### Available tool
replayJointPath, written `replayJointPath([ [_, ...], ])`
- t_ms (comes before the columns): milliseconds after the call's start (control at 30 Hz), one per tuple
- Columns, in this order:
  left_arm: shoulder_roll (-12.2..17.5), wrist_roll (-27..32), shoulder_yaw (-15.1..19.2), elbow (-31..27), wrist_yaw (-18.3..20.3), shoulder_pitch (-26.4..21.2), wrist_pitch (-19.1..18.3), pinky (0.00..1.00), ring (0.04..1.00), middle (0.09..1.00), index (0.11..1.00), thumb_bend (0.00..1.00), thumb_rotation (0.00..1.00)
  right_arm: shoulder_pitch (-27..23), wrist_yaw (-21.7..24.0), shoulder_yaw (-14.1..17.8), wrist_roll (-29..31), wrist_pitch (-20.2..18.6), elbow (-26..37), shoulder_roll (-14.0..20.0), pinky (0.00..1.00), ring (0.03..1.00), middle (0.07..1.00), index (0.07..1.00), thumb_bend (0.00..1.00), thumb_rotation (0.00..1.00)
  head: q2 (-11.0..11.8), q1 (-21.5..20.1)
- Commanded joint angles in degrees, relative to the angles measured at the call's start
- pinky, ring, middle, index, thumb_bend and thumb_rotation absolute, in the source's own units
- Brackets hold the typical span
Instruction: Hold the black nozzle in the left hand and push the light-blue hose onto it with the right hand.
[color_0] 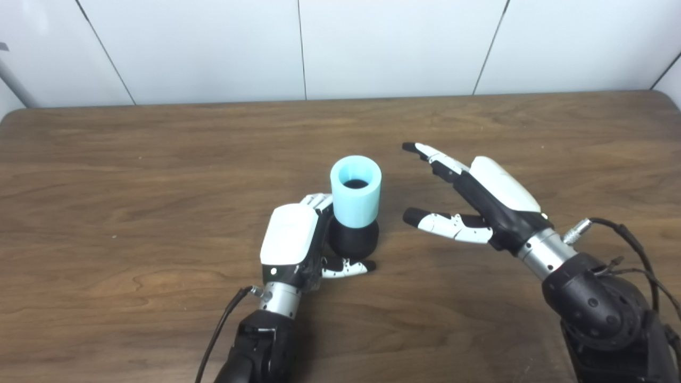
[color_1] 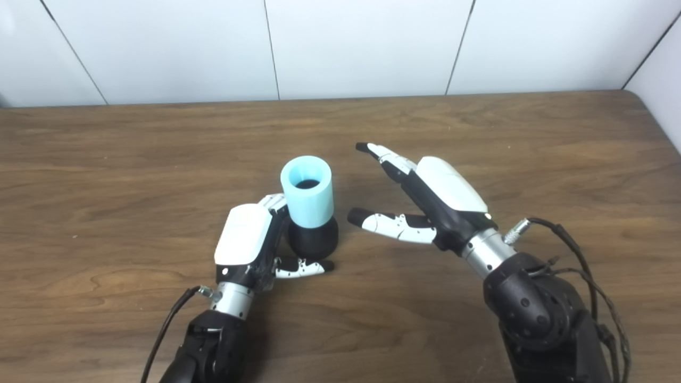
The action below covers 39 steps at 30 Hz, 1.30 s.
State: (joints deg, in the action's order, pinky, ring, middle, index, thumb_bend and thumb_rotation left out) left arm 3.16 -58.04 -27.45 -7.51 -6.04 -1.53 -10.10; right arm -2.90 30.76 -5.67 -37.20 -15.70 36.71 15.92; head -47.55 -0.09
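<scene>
Left eye view, nozzle: black nozzle [color_0: 354, 239] upright on the wooden table [color_0: 133, 213], wrapped by the left hand [color_0: 292, 239], thumb along its near base, fingers [color_0: 318, 201] curled behind.
Left eye view, hose: light-blue hose [color_0: 355, 190] seated upright atop the nozzle, dark bore visible inside.
Left eye view, right hand: right hand [color_0: 479, 202] open, fingers spread, holding nothing, near the hose on its right, not touching.
Right eye view, grip: left hand [color_1: 246, 242] clamped on the nozzle [color_1: 314, 239]; hose [color_1: 307, 191] tilted slightly left.
Right eye view, extra: table's right corner and the side wall [color_1: 659, 64] shown more fully.
Writing: none legible in either view.
</scene>
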Motion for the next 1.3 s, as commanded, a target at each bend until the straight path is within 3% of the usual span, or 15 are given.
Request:
replayJointPath([
  [0,1.0,1.1,0.2,-0.2,4.7,1.3,-1.6,0.55,0.629,0.655,0.635,0.91,0.1,-0.9,-1.8,0.2,0.5,0.8,0.5,0.5,0.86,0.921,0.947,0.953,0.53,0.93,0.1,0.1],
  [167,1.5,0.4,1.2,-4.6,10.6,-1.1,-3.0,0.51,0.586,0.626,0.619,0.91,0.06,-0.7,-2.4,0.0,0.6,0.9,0.1,0.6,0.86,0.923,0.947,0.956,0.53,0.93,0.2,0.2],
  [733,5.9,-2.5,6.6,-13.7,27.2,-11.0,-6.2,0.56,0.67,0.683,0.661,1.0,0.2,-0.6,-3.2,0.1,1.0,0.3,-0.2,1.0,0.8,0.91,0.931,0.945,0.52,0.87,0.2,0.6],
  [833,7.4,-2.7,7.0,-14.7,30.5,-12.2,-6.4,0.58,0.689,0.701,0.694,1.0,0.25,-0.8,-3.1,0.3,1.2,0.0,-0.1,1.0,0.81,0.911,0.93,0.944,0.53,0.89,0.2,0.8],
  [933,8.8,-3.7,7.2,-15.7,33.7,-12.9,-6.5,0.64,0.771,0.801,0.798,1.0,0.34,-1.0,-3.2,0.7,1.5,0.0,-0.2,1.3,0.8,0.896,0.908,0.922,0.49,0.83,0.2,0.9],
  [1067,9.4,-3.7,8.2,-16.1,34.7,-12.7,-6.4,0.64,0.792,0.862,0.888,1.0,0.38,-1.3,-3.4,0.8,1.1,0.6,-0.5,1.9,0.79,0.879,0.886,0.897,0.44,0.79,0.3,1.3],
  [1267,10.5,-3.5,9.3,-15.6,35.0,-12.1,-5.6,0.62,0.778,0.888,0.936,1.0,0.4,-1.4,-3.4,0.9,0.6,0.4,-0.6,2.2,0.77,0.867,0.871,0.892,0.45,0.79,0.4,1.5],
])
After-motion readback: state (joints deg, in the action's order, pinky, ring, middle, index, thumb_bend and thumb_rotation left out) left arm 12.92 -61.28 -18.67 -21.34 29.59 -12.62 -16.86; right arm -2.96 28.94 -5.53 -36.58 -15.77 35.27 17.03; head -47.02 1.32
